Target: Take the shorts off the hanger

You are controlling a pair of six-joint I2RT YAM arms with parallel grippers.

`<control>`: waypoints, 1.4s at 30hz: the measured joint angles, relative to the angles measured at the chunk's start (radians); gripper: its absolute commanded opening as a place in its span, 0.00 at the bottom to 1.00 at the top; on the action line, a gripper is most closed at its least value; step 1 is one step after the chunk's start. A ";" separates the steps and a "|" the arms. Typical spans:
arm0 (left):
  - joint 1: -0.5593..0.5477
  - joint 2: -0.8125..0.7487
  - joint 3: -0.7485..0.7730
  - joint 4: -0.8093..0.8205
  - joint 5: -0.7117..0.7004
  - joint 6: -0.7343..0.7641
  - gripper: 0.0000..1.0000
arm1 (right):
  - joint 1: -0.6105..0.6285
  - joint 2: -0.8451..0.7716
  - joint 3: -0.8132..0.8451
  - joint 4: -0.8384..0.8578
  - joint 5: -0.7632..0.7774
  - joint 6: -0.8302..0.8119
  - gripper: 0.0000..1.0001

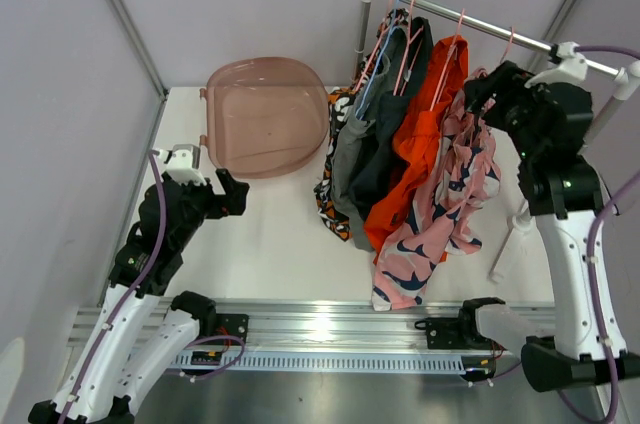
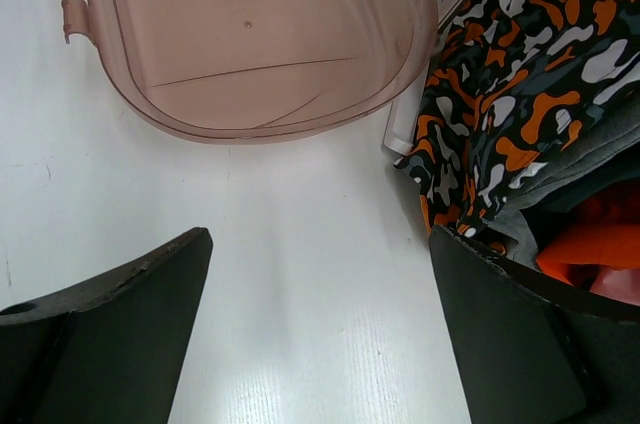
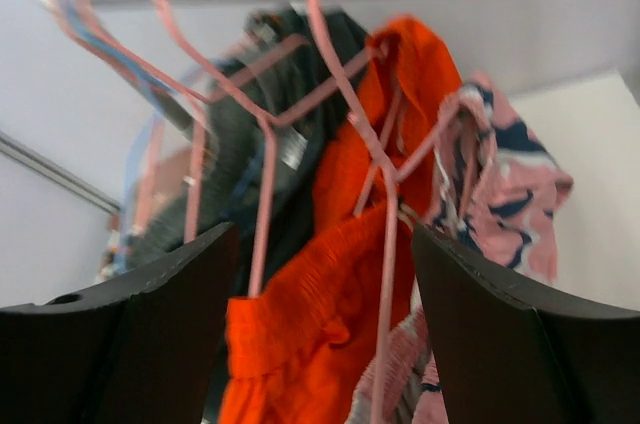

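From above, the shorts [image 1: 420, 144] hang crowded along the rail [image 1: 480, 22] at the bench's [image 1: 270, 244] far right; the right gripper [image 1: 477, 94] is up by the pink pair, its jaws hidden; left wrist view: the left gripper's [image 2: 318, 244] jaws are spread over the bench, with the blotched shorts cut off at the edge; right wrist view, blurred: jaws spread, a pink hanger [image 3: 388, 264] seemingly between them, nothing pinched.

Overhead view: bright, even, diffuse light with only faint, soft shadows beneath the shorts [image 1: 420, 184], and one glare patch on the metal rail [image 1: 320, 326] along the near edge of the bench [image 1: 270, 244]. Left wrist view: sharp, with a pale sheen on the bench surface at lower centre. Right wrist view: blurred throughout, the hangers [image 3: 265, 174] and shorts soft-edged, and a bright flare in the top left corner.
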 measured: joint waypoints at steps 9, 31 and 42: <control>0.000 -0.002 -0.001 0.000 0.009 0.000 0.97 | 0.142 0.097 -0.009 -0.062 0.229 -0.066 0.38; -0.107 -0.009 0.013 0.047 0.114 0.017 0.95 | 0.228 0.024 0.064 -0.090 0.356 -0.089 0.00; -0.907 0.385 0.303 0.306 -0.074 0.087 0.99 | 0.239 -0.074 0.091 -0.129 0.344 -0.037 0.00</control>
